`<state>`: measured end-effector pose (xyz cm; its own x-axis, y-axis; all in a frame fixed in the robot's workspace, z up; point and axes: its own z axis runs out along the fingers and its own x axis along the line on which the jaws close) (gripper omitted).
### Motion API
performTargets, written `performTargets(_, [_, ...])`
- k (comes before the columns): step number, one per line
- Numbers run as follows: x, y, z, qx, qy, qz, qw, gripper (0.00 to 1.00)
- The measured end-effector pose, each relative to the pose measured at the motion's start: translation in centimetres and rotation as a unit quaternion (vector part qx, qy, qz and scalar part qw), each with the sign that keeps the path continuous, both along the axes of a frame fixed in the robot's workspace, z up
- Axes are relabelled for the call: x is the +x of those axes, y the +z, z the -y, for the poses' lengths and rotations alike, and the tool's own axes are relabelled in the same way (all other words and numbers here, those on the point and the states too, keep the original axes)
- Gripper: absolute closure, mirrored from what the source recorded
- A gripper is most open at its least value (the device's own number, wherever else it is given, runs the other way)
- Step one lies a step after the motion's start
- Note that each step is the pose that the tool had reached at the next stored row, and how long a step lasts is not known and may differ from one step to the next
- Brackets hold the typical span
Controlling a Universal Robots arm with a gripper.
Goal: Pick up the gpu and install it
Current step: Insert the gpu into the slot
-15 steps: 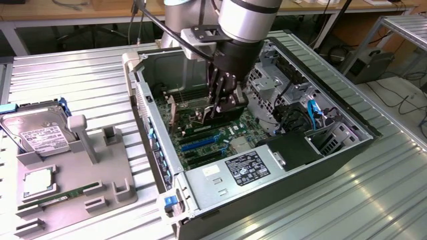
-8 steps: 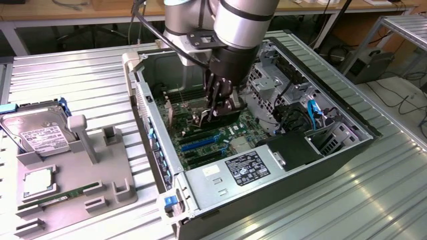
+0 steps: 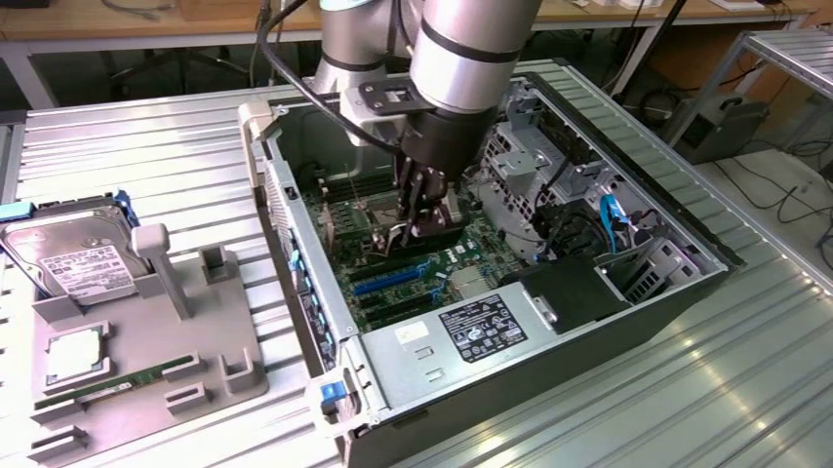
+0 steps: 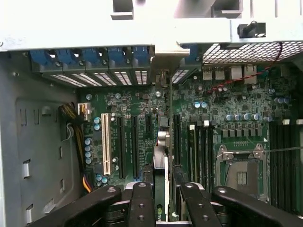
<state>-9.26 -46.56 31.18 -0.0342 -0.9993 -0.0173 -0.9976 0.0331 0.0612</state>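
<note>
Inside the open computer case [image 3: 306, 292], my gripper [image 3: 423, 229] hangs just above the motherboard [image 3: 390, 283], shut on the gpu [image 3: 440, 234], a thin black card held on edge. In the wrist view the gpu [image 4: 161, 165] runs edge-on between my two black fingers [image 4: 142, 203], and its silver bracket end points toward the case's rear slot openings [image 4: 163, 78]. The card stands over the black expansion slots [image 4: 135, 146] near the middle of the board. I cannot tell whether its lower edge touches a slot.
A grey fixture [image 3: 195, 341] on the exterior view's left holds a hard drive [image 3: 78, 263], a green RAM stick [image 3: 111, 388] and a chip [image 3: 72, 356]. The power supply [image 3: 482, 327], drive cage [image 3: 521, 156] and cables crowd the case. A CPU socket [image 4: 241, 175] lies beside the slots.
</note>
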Motion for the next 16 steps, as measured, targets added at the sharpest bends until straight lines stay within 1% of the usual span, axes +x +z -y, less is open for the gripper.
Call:
performTargets(1, [0.0, -0.14, 0.0, 0.0, 0.0, 0.0, 1.0, 0.74])
performTargets(2, [0.0, -2.03, 0.0, 0.0007, 0.004, 0.0, 1.0, 0.74])
performTargets(3, [0.0, -3.0, -0.05, 0.0007, 0.005, 0.0, 1.0, 0.74])
performTargets(4, [-0.1, -3.17, -0.1, 0.0008, 0.005, 0.0, 1.0, 0.74])
performTargets(9, [-0.4, -3.4, -0.1, 0.0008, 0.005, 0.0, 1.0, 0.74])
performTargets(13, [-0.4, -3.44, -0.1, -0.0001, 0.005, 0.0, 1.0, 0.74])
performTargets(16, [-0.4, -3.67, -0.1, -0.0001, 0.005, 0.0, 1.0, 0.74])
